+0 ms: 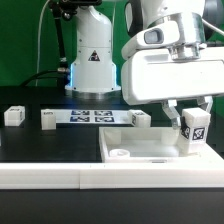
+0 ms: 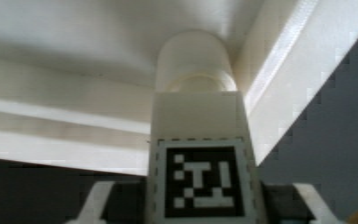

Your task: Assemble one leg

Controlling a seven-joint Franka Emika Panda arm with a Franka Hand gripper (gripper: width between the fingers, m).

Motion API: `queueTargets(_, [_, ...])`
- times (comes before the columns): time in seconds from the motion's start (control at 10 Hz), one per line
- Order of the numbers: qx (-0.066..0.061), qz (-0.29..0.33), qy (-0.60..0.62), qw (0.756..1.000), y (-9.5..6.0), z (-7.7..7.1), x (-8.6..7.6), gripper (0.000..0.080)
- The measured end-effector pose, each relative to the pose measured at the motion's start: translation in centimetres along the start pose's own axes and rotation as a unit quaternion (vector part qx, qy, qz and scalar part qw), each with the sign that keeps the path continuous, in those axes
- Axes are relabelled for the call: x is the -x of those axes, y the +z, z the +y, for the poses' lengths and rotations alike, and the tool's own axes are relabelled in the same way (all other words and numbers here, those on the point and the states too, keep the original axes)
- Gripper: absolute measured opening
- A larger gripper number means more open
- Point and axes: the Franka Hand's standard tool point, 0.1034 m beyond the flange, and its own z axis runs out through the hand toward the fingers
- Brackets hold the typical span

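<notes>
Close up, the leg (image 2: 202,120) fills the wrist view, its tag sharp and the fingers (image 2: 114,206) clamping it cut off at the edge, while at 4 o'clock in the exterior view the gripper (image 1: 192,122) holds it upright over the plate (image 1: 135,150), contact unclear

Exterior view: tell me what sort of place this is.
Probably a robotics lab bench: a white robot arm base stands at a black table, the marker board lies there, and the gripper holds the tagged leg.
</notes>
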Motion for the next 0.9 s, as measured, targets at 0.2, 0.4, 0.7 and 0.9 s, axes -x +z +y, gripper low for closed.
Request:
queueTargets(0.2, [0.0,0.0,0.0,1.0,0.0,0.0,0.0,0.0502])
queueTargets(0.4, [0.0,0.0,0.0,1.0,0.0,0.0,0.0,0.0625])
queueTargets(0.7, [0.0,-0.003,0.0,1.0,-0.1,0.0,0.0,0.0649])
queueTargets(0.9, [-0.001,-0.007,0.0,1.0,-1.0,0.2,-0.6,0.0648])
